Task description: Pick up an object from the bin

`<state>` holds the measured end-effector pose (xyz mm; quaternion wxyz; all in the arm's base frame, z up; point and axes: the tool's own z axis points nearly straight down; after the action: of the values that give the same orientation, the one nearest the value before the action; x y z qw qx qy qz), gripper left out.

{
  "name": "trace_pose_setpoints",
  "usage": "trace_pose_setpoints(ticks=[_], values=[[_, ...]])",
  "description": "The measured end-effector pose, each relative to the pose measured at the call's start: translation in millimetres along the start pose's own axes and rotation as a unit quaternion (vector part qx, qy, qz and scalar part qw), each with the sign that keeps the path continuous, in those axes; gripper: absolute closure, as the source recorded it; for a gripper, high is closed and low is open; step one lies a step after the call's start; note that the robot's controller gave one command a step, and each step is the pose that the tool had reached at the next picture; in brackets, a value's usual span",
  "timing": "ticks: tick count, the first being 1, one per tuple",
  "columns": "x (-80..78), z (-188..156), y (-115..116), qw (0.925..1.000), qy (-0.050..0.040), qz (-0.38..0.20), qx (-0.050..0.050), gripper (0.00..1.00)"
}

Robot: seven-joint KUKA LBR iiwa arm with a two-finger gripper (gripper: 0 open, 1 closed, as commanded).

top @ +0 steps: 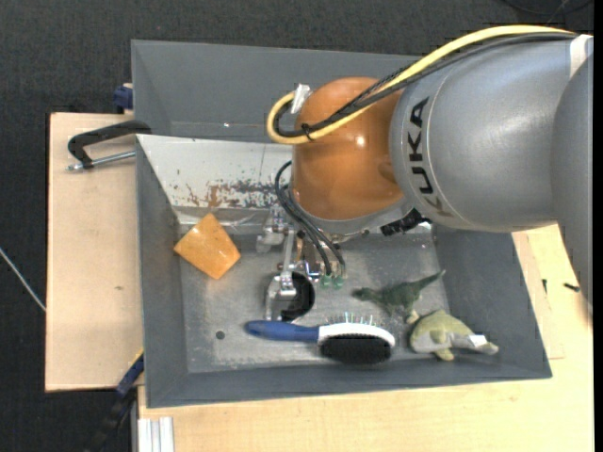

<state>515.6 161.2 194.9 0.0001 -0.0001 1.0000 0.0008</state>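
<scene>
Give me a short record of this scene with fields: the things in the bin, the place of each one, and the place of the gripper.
bin: grey metal, a few loose things on its floor
gripper: low near the bin's middle, just behind the brush's blue handle
brush: front middle, blue handle pointing left, dark head to the right
orange wedge: left side, alone
green dinosaur: right of the gripper, behind the brush's head
pale yellowish toy: front right, beside the brush's head
held thing: none visible

Bin floor point(203, 311) looks open between orange block point(207, 246) and blue-handled brush point(330, 339); green dinosaur point(400, 295) crowds the right.
</scene>
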Motion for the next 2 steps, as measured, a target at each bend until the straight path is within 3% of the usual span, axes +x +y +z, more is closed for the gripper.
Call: trace_pose_setpoints(ticks=[1,2], values=[[8.1,123.6,-32.5,0.9877,-0.0033,-0.156,-0.001,0.00],[5.6,120.7,-32.4,0.9879,-0.0073,-0.155,-0.001,1.00]])
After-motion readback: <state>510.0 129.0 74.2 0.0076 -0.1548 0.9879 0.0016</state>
